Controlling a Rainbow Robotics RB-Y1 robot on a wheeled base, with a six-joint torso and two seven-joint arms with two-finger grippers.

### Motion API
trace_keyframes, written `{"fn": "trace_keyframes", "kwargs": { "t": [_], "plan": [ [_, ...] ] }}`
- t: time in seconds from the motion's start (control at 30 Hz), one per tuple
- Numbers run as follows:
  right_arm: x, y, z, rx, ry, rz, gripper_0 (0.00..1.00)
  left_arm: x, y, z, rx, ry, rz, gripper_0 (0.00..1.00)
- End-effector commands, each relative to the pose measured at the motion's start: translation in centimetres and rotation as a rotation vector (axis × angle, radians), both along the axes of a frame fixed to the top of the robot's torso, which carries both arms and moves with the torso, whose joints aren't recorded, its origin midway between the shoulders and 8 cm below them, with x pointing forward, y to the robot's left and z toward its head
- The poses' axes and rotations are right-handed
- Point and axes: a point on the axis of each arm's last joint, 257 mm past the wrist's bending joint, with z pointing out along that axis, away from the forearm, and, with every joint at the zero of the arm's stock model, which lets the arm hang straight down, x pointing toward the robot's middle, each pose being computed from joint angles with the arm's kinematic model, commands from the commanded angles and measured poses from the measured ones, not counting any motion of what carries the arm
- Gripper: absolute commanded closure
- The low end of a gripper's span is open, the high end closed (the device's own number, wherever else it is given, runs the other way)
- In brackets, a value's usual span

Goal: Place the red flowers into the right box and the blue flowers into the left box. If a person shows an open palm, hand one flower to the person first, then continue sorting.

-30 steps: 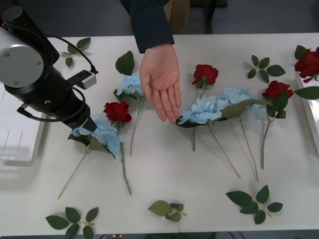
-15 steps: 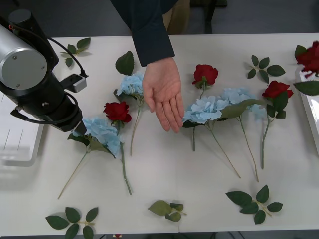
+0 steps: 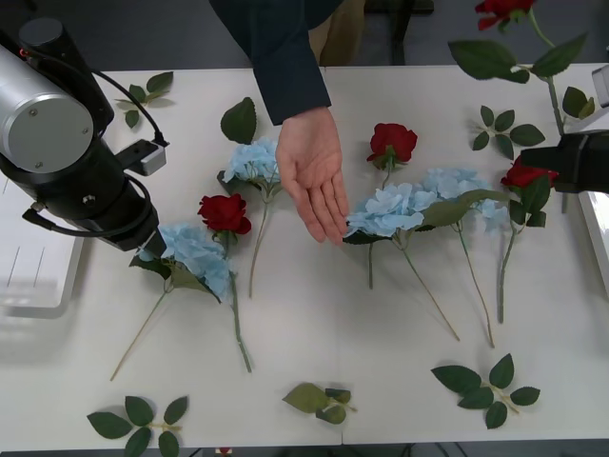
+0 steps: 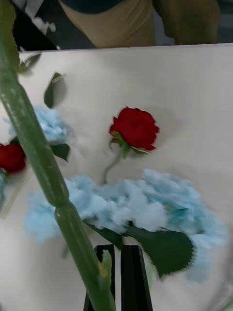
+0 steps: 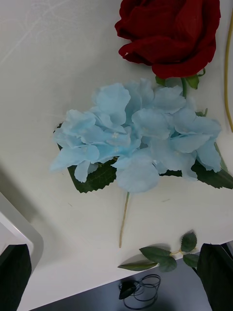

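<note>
Open palm over the table, right arm holds a rose.

Front view: the person's hand (image 3: 316,181) is at centre, the right gripper (image 3: 561,164) at 3 o'clock. Right wrist view: its fingers (image 4: 132,277) are clamped on the rose stem (image 4: 43,170). Left wrist view: the left gripper (image 5: 116,272), fingers apart, is above a blue hydrangea (image 5: 138,136).

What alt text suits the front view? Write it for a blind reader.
A person's open hand reaches over a table strewn with red and blue flowers. At right the right gripper holds a red rose up by its stem; at left the left gripper hovers over a blue flower.
</note>
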Motion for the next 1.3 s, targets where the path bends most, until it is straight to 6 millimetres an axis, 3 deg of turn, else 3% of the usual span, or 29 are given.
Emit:
{"fn": "trace_keyframes", "kwargs": {
  "t": [0.03,0.2,0.33,0.63,0.77,0.97,1.3],
  "plan": [
    [1.0,5.1,5.4,0.044,-0.123,0.025,1.0,0.0,-0.9,0.5,-0.02,-0.024,0.023,0.0],
    [1.5,10.7,7.9,0.128,-0.134,0.027,1.0,0.1,-0.9,0.6,-0.017,-0.026,0.016,0.0],
    [1.9,14.6,11.3,0.179,-0.192,0.008,1.0,0.1,-0.7,0.6,-0.011,-0.029,0.012,0.0],
    [2.8,21.0,18.0,0.187,-0.349,-0.083,1.0,0.4,-0.7,0.7,-0.006,-0.038,0.002,0.0],
    [3.7,22.2,18.4,0.105,-0.418,-0.149,1.0,0.5,-0.6,0.8,-0.001,-0.044,0.0,0.0],
    [4.5,24.7,17.1,0.093,-0.426,-0.191,1.0,0.7,-0.4,0.8,0.006,-0.051,0.001,0.0],
    [4.7,24.8,16.8,0.094,-0.421,-0.195,1.0,0.8,-0.2,0.8,0.014,-0.055,-0.001,0.0]
  ]
}}
